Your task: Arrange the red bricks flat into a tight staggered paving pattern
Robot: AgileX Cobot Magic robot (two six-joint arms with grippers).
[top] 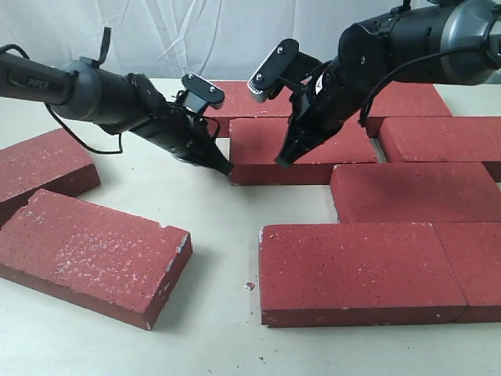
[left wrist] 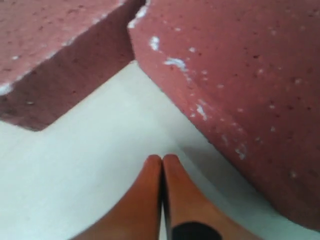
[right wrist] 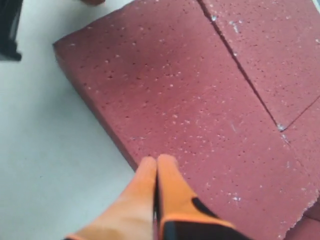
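Several dark-red bricks lie flat on the pale table. The middle brick sits a little apart from its neighbours. My left gripper is shut and empty, with its tip low on the table at that brick's left front corner. Also shut and empty, my right gripper has its tip at the front edge of the same brick's top. Two loose bricks lie at the left, angled away from the group.
Laid bricks fill the right side: back row, right ones, front pair. Bare table runs between the loose bricks and the group. A white cloth hangs behind.
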